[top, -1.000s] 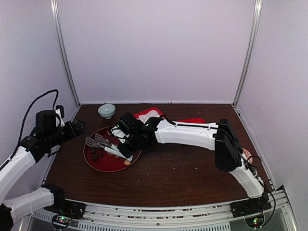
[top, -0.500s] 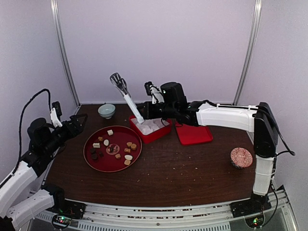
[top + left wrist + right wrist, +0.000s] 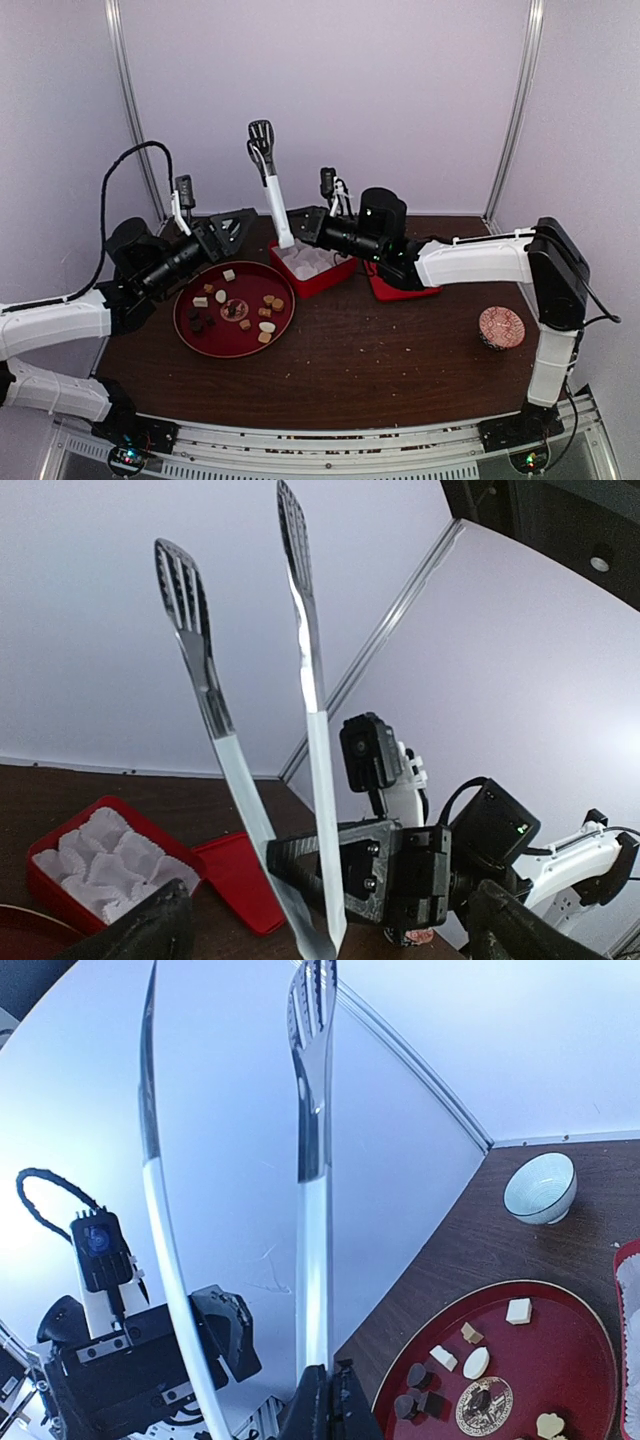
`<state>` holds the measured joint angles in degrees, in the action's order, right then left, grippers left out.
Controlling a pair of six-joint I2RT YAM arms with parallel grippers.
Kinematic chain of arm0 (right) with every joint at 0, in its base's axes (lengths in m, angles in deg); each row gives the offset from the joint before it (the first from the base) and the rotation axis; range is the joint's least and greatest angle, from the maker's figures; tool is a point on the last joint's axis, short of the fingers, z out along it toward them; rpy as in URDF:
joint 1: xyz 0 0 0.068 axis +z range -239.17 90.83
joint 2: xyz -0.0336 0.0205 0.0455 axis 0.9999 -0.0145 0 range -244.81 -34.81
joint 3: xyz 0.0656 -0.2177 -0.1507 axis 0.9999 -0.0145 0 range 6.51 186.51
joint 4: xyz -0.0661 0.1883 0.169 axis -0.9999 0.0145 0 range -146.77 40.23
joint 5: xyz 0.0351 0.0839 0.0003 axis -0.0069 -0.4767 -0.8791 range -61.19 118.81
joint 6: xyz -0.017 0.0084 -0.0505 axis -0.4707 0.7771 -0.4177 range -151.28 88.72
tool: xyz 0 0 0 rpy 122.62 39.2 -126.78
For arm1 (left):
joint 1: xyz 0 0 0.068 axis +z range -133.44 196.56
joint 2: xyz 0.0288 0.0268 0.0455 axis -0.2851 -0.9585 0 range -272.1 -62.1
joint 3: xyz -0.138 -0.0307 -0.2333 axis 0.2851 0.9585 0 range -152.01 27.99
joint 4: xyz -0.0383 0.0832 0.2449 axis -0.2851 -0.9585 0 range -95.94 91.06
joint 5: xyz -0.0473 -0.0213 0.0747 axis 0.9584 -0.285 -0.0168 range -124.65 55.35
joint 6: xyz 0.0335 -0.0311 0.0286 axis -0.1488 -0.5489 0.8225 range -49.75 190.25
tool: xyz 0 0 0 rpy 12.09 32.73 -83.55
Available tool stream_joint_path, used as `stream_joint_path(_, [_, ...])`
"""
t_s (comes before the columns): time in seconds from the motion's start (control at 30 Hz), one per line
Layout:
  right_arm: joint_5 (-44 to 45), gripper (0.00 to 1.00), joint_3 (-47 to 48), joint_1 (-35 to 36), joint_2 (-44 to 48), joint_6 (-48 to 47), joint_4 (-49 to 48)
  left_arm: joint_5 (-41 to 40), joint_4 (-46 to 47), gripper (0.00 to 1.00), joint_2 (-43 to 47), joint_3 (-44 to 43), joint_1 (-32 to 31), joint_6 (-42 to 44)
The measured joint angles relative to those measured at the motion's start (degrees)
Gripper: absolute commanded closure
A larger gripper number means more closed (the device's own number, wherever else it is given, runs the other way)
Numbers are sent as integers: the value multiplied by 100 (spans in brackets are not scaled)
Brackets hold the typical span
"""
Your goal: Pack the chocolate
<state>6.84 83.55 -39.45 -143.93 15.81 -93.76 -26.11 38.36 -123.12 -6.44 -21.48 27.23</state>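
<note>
Several chocolate pieces (image 3: pixel 268 300), dark, tan and cream, lie on a round red plate (image 3: pixel 215 340) at the left; they also show in the right wrist view (image 3: pixel 476 1362). My right gripper (image 3: pixel 300 225) is shut on the handle end of metal tongs (image 3: pixel 268 180), which stand upright over the red box (image 3: pixel 305 287) of white paper cups. The tongs' arms are spread and empty (image 3: pixel 310 700). My left gripper (image 3: pixel 225 232) is open and empty, just left of the tongs and above the plate's far edge. Its fingers (image 3: pixel 150 930) are still short of the tongs.
The box's red lid (image 3: pixel 405 282) lies flat to the right of the box. A small pink dish (image 3: pixel 501 327) sits at the right. A pale blue bowl (image 3: pixel 540 1188) stands behind the plate, hidden in the top view by my left gripper.
My right gripper lifted the tongs off the plate, swung them over the box and stood them upright. My left arm moved up and right, towards the tongs.
</note>
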Motion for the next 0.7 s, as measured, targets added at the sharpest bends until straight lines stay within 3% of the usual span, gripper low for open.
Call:
stream_joint_path(0.23, [188, 100, -577, 48, 540, 101, -516, -262, 614, 3, -916, -531, -463, -175])
stream_joint_path(0.7, [573, 100, -841, 455, 942, -332, -614, -291, 911, 12, -1445, -1082, -859, -177])
